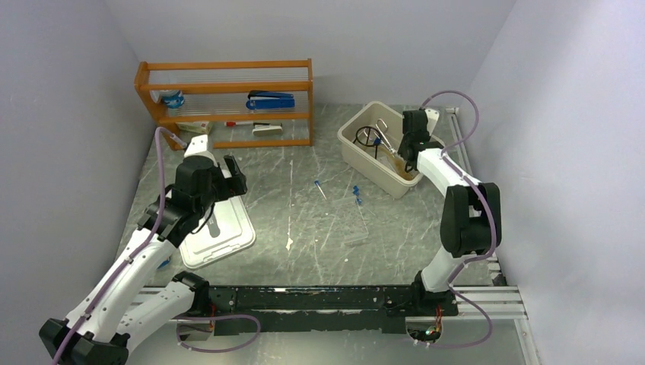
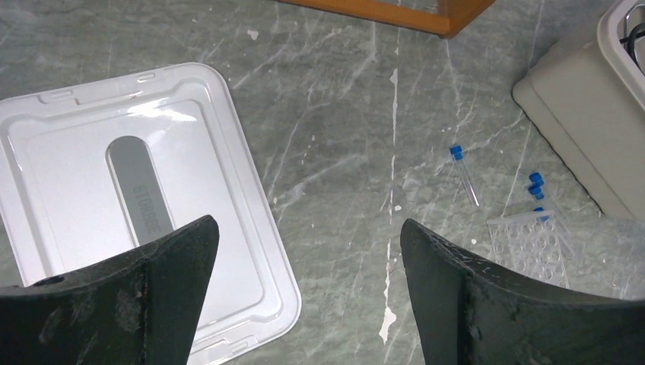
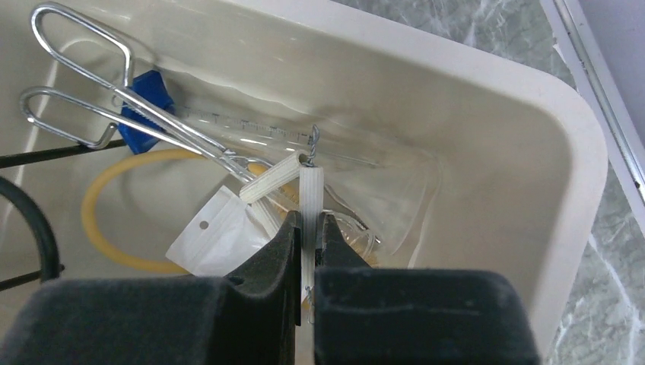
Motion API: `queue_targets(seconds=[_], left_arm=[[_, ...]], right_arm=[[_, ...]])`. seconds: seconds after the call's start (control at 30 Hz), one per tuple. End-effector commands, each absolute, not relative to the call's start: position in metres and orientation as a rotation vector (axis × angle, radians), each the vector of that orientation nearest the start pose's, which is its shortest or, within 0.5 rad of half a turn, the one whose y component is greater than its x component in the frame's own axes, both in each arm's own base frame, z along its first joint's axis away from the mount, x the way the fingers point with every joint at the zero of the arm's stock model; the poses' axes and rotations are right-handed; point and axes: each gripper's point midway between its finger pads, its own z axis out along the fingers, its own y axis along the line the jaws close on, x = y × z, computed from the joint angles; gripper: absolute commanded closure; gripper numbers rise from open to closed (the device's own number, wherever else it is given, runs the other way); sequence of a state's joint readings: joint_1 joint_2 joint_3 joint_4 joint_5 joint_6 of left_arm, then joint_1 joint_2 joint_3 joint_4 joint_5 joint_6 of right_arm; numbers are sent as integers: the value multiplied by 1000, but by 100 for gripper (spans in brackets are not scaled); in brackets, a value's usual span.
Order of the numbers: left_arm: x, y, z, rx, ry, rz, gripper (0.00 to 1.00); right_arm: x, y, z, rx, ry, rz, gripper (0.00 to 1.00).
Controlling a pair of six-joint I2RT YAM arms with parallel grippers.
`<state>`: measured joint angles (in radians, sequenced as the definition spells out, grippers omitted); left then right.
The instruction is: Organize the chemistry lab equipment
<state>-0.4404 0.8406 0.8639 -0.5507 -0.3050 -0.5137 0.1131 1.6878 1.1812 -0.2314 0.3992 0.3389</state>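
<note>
My right gripper (image 3: 308,228) reaches into the beige bin (image 3: 578,152) and is shut on one white tube of the triangle (image 3: 310,190). Under it in the bin lie metal tongs (image 3: 114,99), amber rubber tubing (image 3: 95,205), a white paper packet (image 3: 209,239) and the black wire tripod ring (image 3: 42,228). My left gripper (image 2: 308,251) hangs open over bare table beside the white lid (image 2: 76,137), holding nothing. Blue-capped clear tubes (image 2: 464,171) and the clear rack (image 2: 532,247) lie on the table to its right.
The bin (image 1: 365,163) stands at the back right, with my right gripper (image 1: 401,156) over it. An orange shelf (image 1: 228,99) with a blue stapler (image 1: 270,100) stands at the back left. The lid (image 1: 217,236) lies left of centre, and loose tubes (image 1: 319,188) lie mid-table.
</note>
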Motion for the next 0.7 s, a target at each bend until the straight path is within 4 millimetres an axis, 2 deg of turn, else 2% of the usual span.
queue_targets(seconds=[0.0,0.1,0.27,0.4,0.57,0.67], left_arm=[[271,-97,221,-267,2052,-313,7],[271,-98,218,-265,2055,-315,7],[273,-101,215,-252,2067,-318,7],[274,-101,215,-249,2067,-318,7],[275,-103,214,-248,2065,-329,7],[275,-106,213,-242,2070,-343,7]], right_arm=[[459,-16,116,480,2163,-250,100],[458,-22,108,477,2176,-298,100],[457,-25,108,476,2178,-321,87],[456,-20,123,463,2160,-284,72],[448,-11,152,439,2144,-216,66],[440,8,172,385,2132,-150,65]])
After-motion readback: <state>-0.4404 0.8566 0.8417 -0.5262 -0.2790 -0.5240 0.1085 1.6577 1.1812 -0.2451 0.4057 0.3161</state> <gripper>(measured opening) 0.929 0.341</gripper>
